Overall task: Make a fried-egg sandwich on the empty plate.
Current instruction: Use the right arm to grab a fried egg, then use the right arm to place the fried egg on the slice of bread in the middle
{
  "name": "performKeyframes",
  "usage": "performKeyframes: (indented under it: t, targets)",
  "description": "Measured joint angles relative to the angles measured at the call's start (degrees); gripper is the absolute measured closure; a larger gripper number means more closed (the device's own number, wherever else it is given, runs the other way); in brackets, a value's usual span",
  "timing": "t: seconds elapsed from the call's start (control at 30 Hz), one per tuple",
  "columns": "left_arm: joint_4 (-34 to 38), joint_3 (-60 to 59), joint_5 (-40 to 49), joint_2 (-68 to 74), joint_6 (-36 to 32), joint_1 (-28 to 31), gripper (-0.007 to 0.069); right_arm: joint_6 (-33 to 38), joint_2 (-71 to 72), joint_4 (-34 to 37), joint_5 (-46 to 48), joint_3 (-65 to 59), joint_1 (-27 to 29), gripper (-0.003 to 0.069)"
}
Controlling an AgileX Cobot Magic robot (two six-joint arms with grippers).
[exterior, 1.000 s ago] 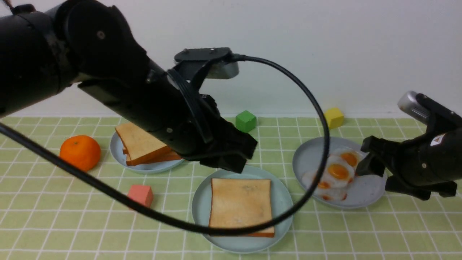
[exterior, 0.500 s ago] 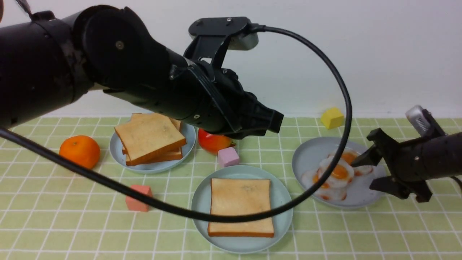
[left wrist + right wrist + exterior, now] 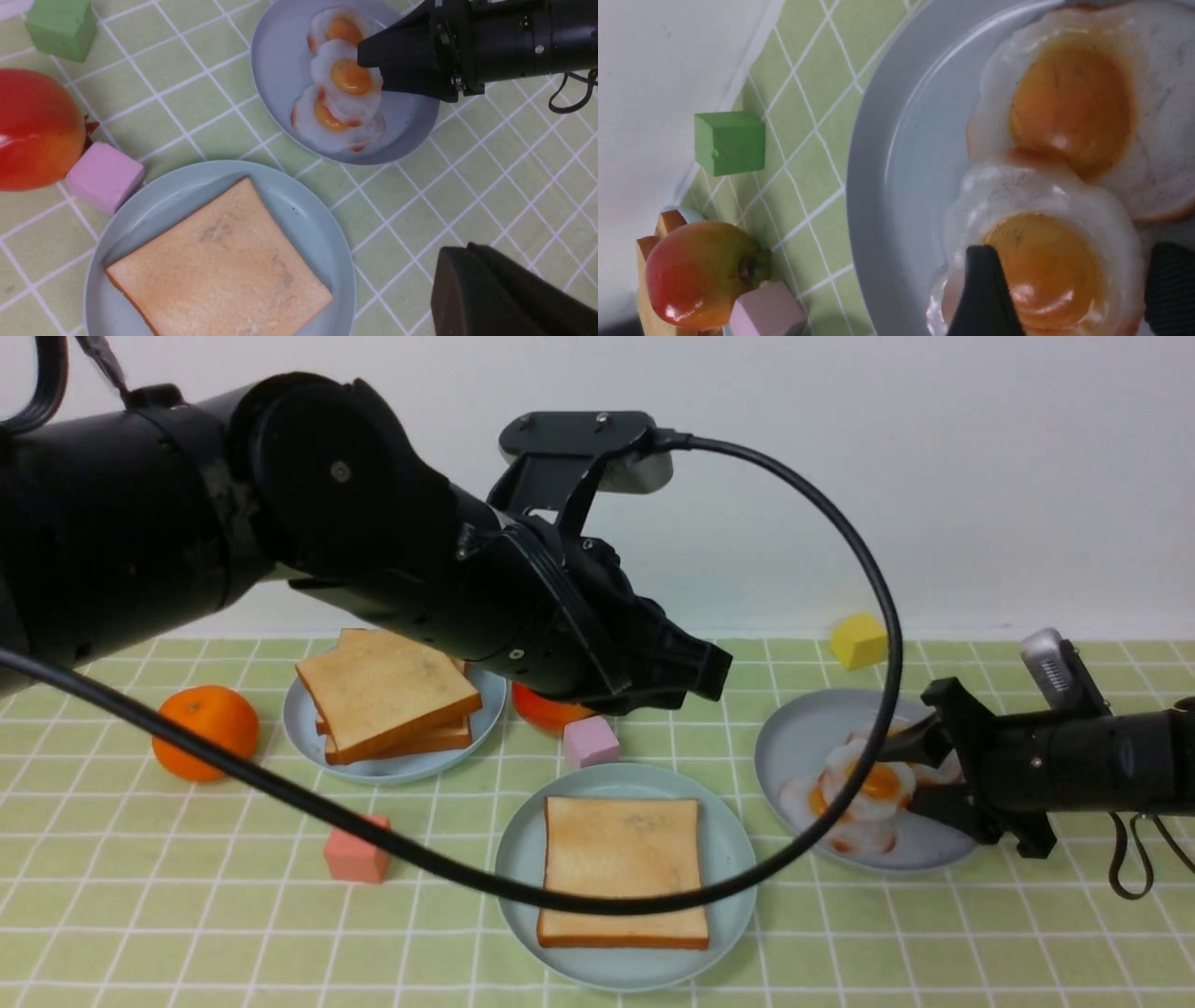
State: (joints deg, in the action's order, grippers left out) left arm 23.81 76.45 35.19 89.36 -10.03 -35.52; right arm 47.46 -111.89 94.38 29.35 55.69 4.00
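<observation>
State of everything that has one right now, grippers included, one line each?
Round pale teal-green plate: holding one square toast slice.
Golden-brown square toast slice: flat, no egg on top.
Round grey plate: holding several fried eggs.
White orange-yolked fried eggs: overlapping.
Black left gripper: shut, above the table.
Black right gripper: open, at the eggs.

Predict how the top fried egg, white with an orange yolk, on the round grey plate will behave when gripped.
The glossy white fried egg with an orange yolk may slip, given its shiny surface. Being thin, it might bend if squeezed. Since it overlaps other eggs on the round grey plate, lifting could drag a neighbour.
</observation>
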Motion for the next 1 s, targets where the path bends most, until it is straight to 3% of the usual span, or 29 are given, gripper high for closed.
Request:
performKeyframes:
  t: [0.17,0.27,0.33,0.4,0.53,0.63,0.77,0.9,1.0]
  targets:
    - [0.0,0.0,0.1,0.0,0.0,0.0,0.0638,0.1,-0.6,0.7,0.2,0.1,0.0,0.0239]
    - [-0.2,0.0,0.1,0.0,0.0,0.0,0.0638,0.2,-0.9,0.6,0.0,0.1,0.0,0.0381]
    - [-1.1,0.0,0.2,0.0,0.0,0.0,0.0638,0.2,-1.1,0.6,0.0,0.1,0.0,0.0519]
    - [-2.8,0.0,0.4,0.0,0.0,0.0,0.0638,0.2,-1.2,0.3,-0.2,0.1,0.0,0.0601]
    - [-8.8,0.0,2.7,-0.6,1.0,0.0,0.0638,-0.9,-1.2,-0.6,-0.4,0.1,0.1,0.0593]
    - [-16.7,-0.1,6.9,-4.1,6.7,0.0,0.0638,-1.1,-0.5,-1.6,0.1,0.1,0.6,0.0594]
    - [-21.9,-0.7,10.9,-11.8,12.6,0.0,0.0638,-1.1,3.4,-2.2,0.9,0.0,0.6,0.0594]
    - [-22.7,-4.7,12.3,-19.4,15.3,0.0,0.0638,-0.9,8.1,-2.3,3.7,0.0,-0.7,0.0594]
    - [-22.8,-12.7,13.0,-26.8,19.4,0.0,0.0638,-0.8,12.4,-2.6,8.2,0.0,-5.4,0.0594]
